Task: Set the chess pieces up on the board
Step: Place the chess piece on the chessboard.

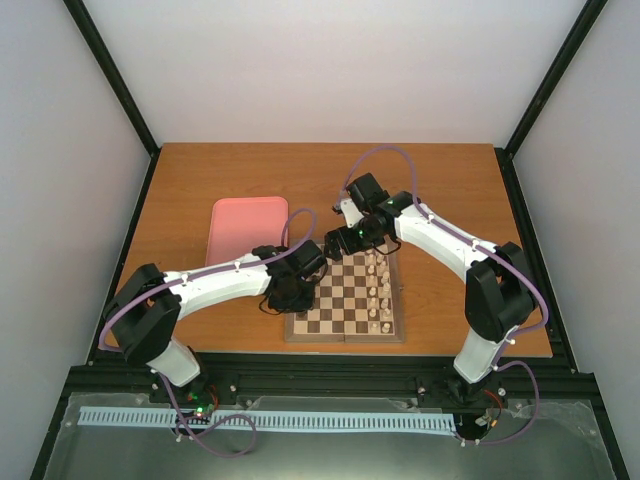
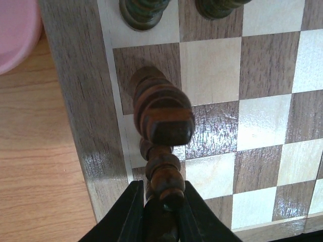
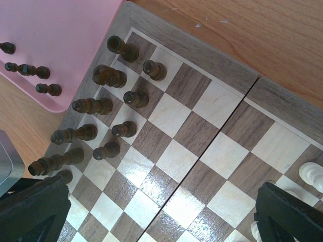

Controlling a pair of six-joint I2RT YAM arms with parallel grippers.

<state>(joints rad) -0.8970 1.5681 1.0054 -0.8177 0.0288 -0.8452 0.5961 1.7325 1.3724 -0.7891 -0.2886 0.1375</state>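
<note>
Left gripper (image 2: 161, 201) clamped on one dark piece (image 2: 162, 113) at the left edge of the board (image 2: 262, 65) – right gripper (image 3: 161, 209) wide apart and empty.

The dark piece is at the bottom of the left wrist view. One end is pinched between the jaws at the bottom of the frame, and other dark pieces stand ahead of the fingers, up the frame. Those stand on the edge column of squares, just inside the wooden border; whether the held one touches a square I cannot tell. Two standing dark pieces (image 2: 142, 11) occupy the top of that frame, and the open squares lie to the right. The pink tray (image 3: 65, 30), upper left in the right wrist view, holds a few loose pieces. In the top view the right gripper hovers by the board's upper left corner — the left arm, I judge, is the one placed to set this piece upright.
</note>
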